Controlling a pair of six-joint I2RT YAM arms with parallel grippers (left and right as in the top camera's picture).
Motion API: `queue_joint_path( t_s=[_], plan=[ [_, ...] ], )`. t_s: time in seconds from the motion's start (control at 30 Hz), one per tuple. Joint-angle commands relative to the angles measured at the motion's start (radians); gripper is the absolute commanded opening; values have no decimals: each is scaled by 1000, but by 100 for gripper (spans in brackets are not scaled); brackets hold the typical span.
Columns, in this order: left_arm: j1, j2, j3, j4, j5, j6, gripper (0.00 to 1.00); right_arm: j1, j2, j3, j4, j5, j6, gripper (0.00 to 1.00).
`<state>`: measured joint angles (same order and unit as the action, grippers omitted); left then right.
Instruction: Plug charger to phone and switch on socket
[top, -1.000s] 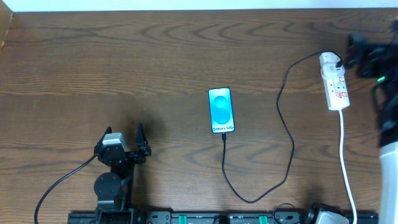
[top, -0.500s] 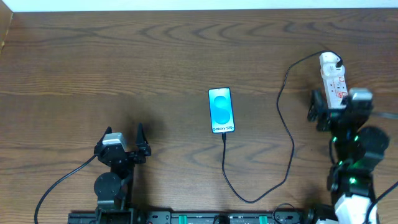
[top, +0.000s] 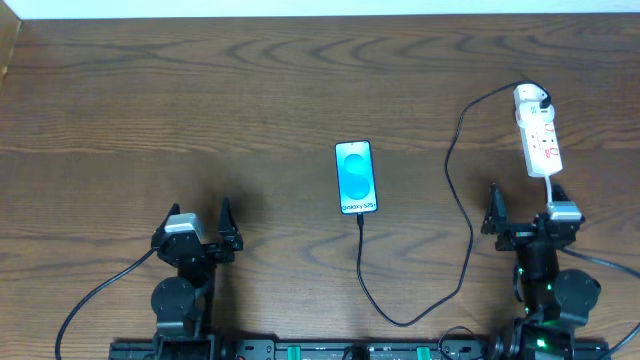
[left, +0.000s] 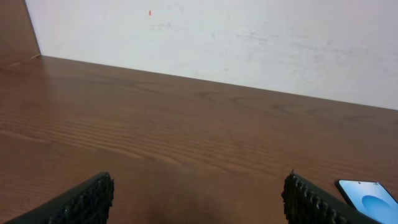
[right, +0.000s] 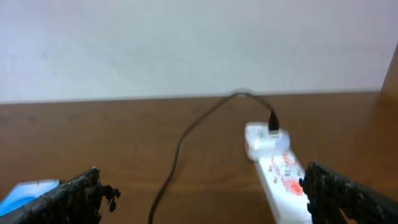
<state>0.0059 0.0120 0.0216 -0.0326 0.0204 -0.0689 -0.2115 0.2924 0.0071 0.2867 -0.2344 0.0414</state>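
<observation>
The phone (top: 356, 177) lies mid-table with its blue-turquoise screen lit; it also shows in the left wrist view (left: 370, 198) and the right wrist view (right: 25, 191). The black charger cable (top: 463, 210) runs from the phone's bottom edge in a loop to the white adapter (top: 530, 98) on the socket (top: 540, 138). The socket, cable and adapter also show in the right wrist view, the socket (right: 281, 180) with red marks. My left gripper (top: 196, 215) is open and empty at front left. My right gripper (top: 520, 198) is open and empty, just in front of the socket.
The socket's white cord (top: 556, 270) runs toward the front edge beside my right arm. A light wall (left: 217, 37) stands behind the table's far edge. A raised wooden edge (top: 10, 45) is at the far left corner.
My right arm has drawn back from the socket at the far right toward the front edge and is still moving, open. The left arm, phone and cable have not moved.
</observation>
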Motion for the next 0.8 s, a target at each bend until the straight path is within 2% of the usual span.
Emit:
queue_joint_path(
  t_s=[0.0,0.4,0.77],
  plan=[
    [6,-7,-18,-40,-17,20,87,3,-66,-2,-25,38,10,99],
    [6,-7,-18,-40,-17,20,87,4,-286,-2,-319,84,10,99],
    [6,-7,-18,-40,-17,20,87,90,-287,-2,-361,254,3,99]
  ],
)
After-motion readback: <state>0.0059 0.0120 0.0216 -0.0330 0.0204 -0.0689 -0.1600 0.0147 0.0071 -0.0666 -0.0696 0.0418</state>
